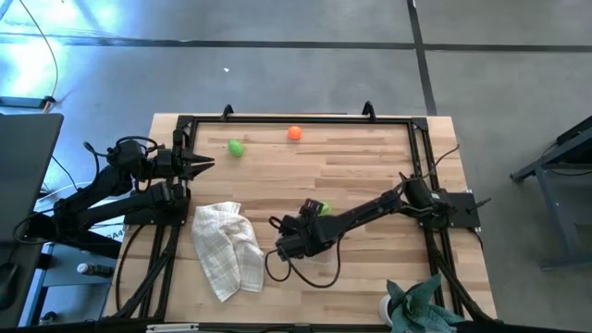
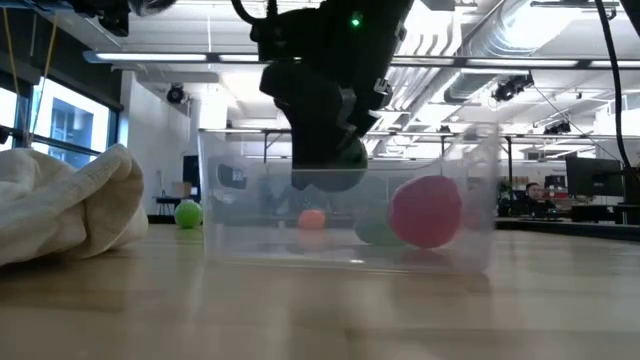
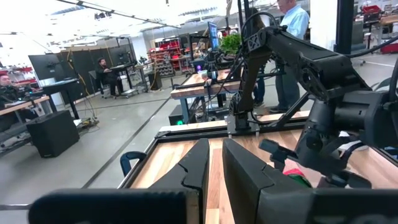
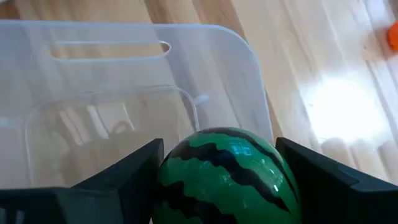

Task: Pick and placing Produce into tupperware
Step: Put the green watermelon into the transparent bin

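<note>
text: none legible | labels: none | brands: none | numbers: none

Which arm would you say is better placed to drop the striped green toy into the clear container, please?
The right. Its pincer is shut on the toy watermelon right above the clear container. The left pincer is shut and empty, parked at the table's left edge, far from the container.

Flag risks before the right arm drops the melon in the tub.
1. The toy watermelon, clamped between the right gripper's fingers, hangs near the clear tub's rim; released here, it might clip the wall and roll out.
2. A red piece already sits inside the tub; the round melon could bounce off it.
</note>
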`<state>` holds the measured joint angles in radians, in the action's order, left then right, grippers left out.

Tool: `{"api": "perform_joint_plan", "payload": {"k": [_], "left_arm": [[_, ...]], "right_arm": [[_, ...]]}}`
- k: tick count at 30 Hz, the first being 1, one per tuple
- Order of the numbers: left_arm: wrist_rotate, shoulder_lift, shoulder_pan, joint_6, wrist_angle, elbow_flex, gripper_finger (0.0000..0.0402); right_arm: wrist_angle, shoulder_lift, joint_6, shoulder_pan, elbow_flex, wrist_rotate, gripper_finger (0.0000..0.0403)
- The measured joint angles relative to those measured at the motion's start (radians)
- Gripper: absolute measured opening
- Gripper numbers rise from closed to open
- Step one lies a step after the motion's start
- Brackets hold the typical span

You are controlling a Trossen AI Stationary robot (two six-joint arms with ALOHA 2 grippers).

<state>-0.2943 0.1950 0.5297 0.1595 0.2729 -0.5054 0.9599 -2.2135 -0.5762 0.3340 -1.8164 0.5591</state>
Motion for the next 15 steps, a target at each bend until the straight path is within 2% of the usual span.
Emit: {"api": "perform_joint_plan", "payload": {"k": [12,15], "left_arm": [[0.000,0.000,0.000,0.000,0.000,0.000,0.0037],[0.000,0.000,0.000,0.000,0.000,0.000,0.0037]], "right_arm": [[-0.020,0.021,0.007,0.032,-0.001,-0.013,0.0277],[-0.008,0.028,0.009,0.040,-0.036,-0.015,0.0277]]}}
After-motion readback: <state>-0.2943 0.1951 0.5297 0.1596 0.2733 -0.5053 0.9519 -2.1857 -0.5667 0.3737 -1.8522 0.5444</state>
